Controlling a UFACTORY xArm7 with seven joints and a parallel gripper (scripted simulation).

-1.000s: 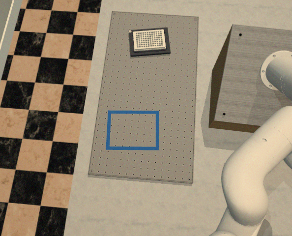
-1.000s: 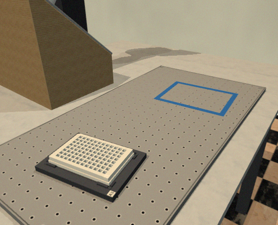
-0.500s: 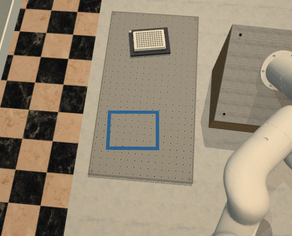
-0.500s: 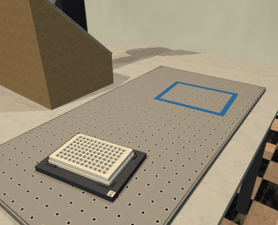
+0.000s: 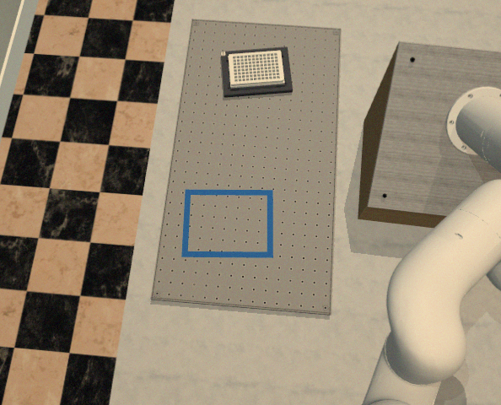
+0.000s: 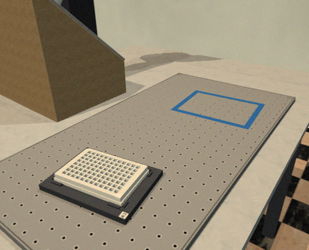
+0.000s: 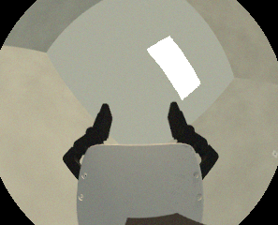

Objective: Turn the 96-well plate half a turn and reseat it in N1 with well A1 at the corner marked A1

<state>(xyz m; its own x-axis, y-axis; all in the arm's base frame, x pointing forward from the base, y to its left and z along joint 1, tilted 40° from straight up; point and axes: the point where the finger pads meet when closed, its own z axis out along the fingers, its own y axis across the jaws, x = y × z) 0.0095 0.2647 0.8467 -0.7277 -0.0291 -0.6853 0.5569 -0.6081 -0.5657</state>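
Plate (image 6: 102,173) seated in nest (image 6: 138,200) | gripper (image 7: 139,119) wide open, wrist view only

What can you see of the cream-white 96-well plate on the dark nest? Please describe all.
The cream-white rectangular 96-well plate looks like matt plastic, with a grid of square open wells on top and a stepped skirt below. It lies flat and right way up on the dark grey rectangular nest, between low locator tabs. Only the nest touches it; no gripper is near. The nest's white A1 label sits at the corner nearest the exterior camera. The plate's cut corner is too small to make out.
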